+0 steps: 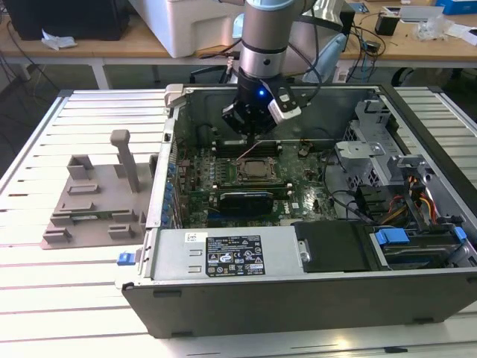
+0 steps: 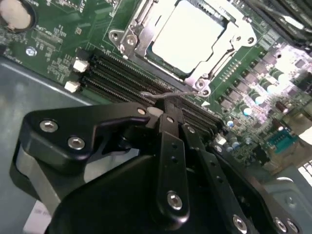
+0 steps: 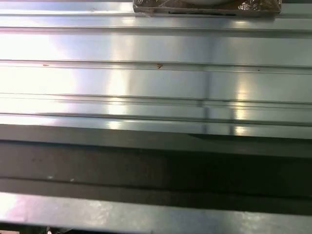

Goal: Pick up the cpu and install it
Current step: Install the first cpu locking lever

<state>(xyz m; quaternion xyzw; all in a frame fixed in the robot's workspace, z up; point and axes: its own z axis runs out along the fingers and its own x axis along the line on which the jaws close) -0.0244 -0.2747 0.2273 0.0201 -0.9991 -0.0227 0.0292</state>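
One slatted metal table [image 1: 45, 149] was seen in the exterior view, filling most of the frame. On it lay one open computer case [image 1: 313, 298], across the centre and right of the frame. One grey fixture plate [image 1: 89, 209] with raised blocks was placed at centre left, just beside the case. One robot arm [image 1: 264, 33] was seen coming down from the upper centre. Inside the case one green motherboard [image 1: 305, 190] was visible, and one silver-grey power supply [image 1: 223, 257] with a label was set along the lower edge.

One gripper [image 1: 250, 123] was held above the motherboard, in the upper centre of the exterior view. In the second wrist view the gripper [image 2: 168, 114] took up the lower half of the frame; its fingers were drawn together with nothing seen between them.

One cpu [image 2: 187, 34] was seen in the second wrist view, at upper centre, lying flat inside the single metal socket frame [image 2: 131, 36]. In the exterior view the socket frame [image 1: 256, 171] appeared at the centre, just below the gripper. Several black memory slots [image 2: 126, 78] ran between frame and gripper in the second wrist view.

In the first wrist view, brushed metal rails [image 3: 156, 78] were shown, crossing the frame from side to side.
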